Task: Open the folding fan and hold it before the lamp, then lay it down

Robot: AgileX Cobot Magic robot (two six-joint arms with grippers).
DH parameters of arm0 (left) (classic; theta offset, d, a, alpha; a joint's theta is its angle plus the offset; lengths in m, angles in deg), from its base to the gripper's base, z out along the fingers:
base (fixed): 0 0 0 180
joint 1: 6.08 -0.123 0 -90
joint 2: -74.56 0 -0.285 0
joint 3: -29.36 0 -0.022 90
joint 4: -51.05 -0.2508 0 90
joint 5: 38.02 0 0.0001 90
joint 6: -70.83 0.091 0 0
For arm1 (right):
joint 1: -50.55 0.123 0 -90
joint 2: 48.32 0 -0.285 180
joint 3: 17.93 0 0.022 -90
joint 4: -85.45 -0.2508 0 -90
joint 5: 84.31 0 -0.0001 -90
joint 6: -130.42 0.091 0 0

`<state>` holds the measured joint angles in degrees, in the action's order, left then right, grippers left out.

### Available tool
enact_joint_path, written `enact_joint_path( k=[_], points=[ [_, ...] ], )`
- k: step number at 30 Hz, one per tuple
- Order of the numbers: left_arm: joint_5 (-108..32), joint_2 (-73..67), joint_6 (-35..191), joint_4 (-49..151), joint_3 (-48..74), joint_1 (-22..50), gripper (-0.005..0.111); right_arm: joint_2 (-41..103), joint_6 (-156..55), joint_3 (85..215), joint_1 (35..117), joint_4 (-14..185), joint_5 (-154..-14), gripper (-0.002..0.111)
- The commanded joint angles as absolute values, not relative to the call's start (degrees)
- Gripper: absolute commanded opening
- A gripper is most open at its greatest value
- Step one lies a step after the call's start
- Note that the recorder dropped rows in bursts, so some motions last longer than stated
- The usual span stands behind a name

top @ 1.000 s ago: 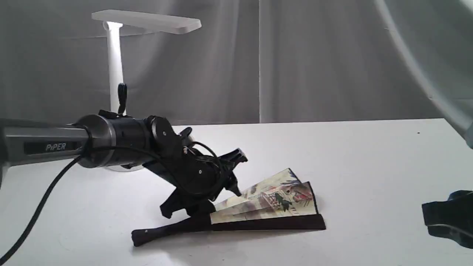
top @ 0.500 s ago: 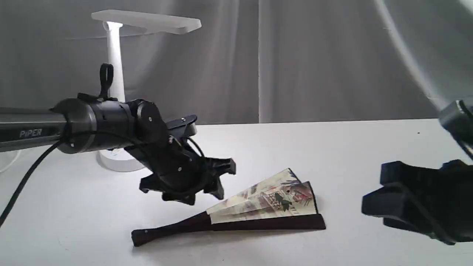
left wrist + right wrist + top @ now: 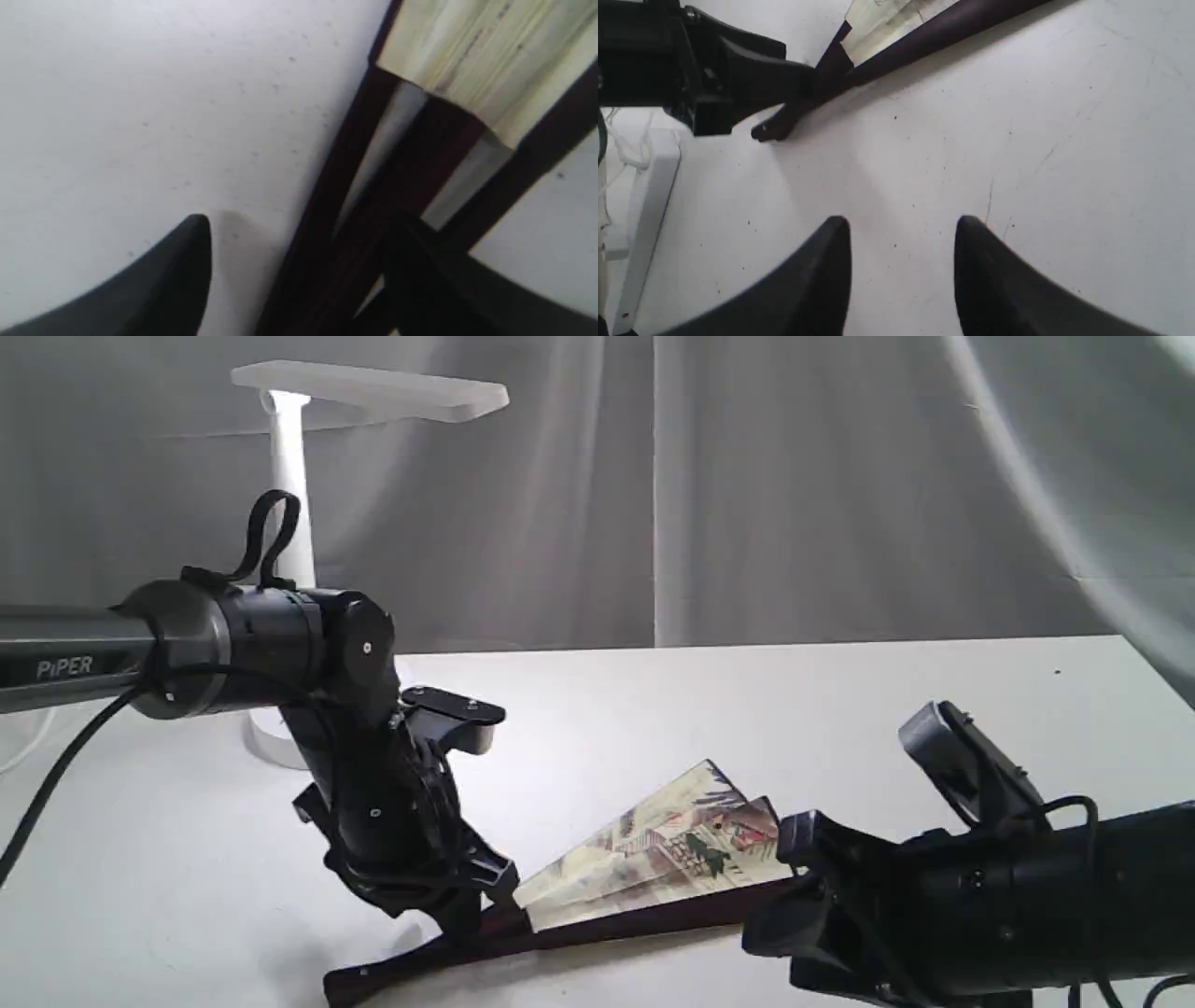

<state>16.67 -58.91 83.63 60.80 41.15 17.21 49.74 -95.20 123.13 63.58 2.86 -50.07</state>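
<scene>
Folding fan (image 3: 653, 854) looks light, leaf fragile: my left gripper (image 3: 299, 217), jaws spread, straddles stiff ribs at its 8 o'clock end; right gripper (image 3: 901, 224) spread, empty.

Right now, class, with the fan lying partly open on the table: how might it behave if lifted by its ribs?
The fan probably feels light: thin ribs and a pleated leaf. The ribs look stiff, but the leaf may flop or tear. Held by one rib, it could swing open or shut.
</scene>
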Motion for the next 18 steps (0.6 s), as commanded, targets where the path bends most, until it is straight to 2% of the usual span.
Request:
enact_joint_path(
  k=[1,9,18],
  points=[
    [20.4,-58.5,85.1,65.0,41.2,17.2,0.055,52.2,-99.1,123.0,63.7,-3.8,-50.5,0.037],
    [24.9,-58.5,85.1,75.2,41.1,17.2,0.055,57.5,-104.6,123.0,63.7,-14.5,-49.2,0.037],
    [24.9,-58.6,87.8,84.8,40.9,17.9,0.055,64.5,-105.9,128.6,63.9,-14.5,-43.2,0.037]
  ],
)
